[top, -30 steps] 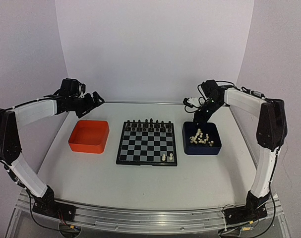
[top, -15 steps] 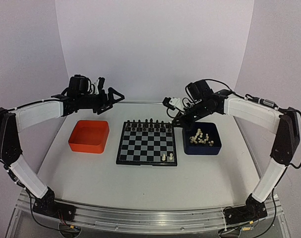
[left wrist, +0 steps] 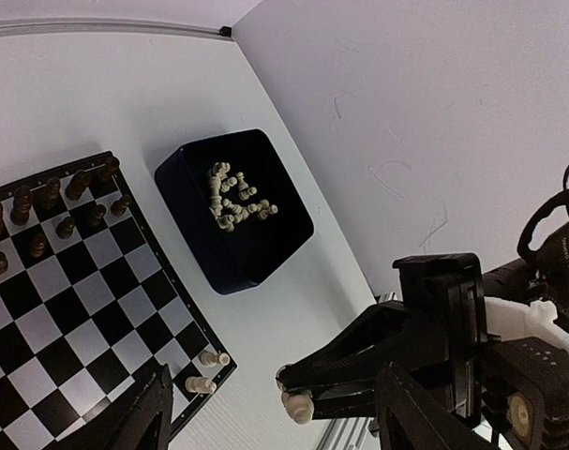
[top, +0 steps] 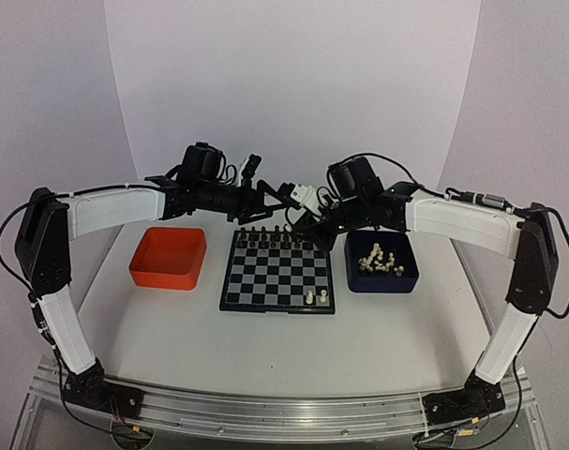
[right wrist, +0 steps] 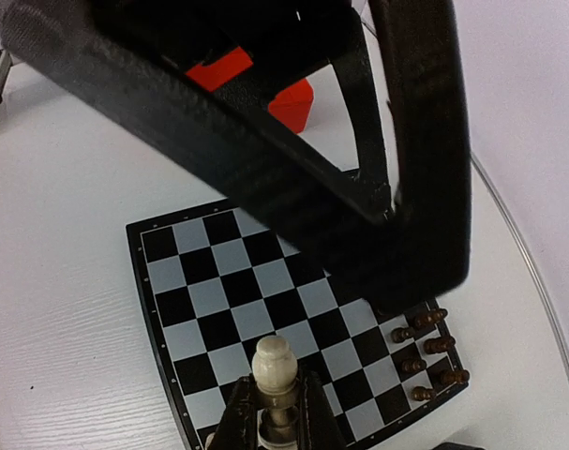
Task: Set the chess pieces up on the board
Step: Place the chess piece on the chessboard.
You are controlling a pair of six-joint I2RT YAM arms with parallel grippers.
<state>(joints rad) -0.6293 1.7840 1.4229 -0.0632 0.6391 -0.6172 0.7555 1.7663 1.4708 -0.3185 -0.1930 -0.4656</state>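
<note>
Having swung over from the dark blue tray (top: 403,281), my right gripper (right wrist: 277,405) clamps one cream chess piece (right wrist: 273,364) above the board (top: 277,274), between the spread, narrowing jaws of my left gripper (left wrist: 279,419); a handover seems next.

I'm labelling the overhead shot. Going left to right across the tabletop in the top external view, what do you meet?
orange tray → board → dark blue tray, which holds loose cream chess pieces.
</note>
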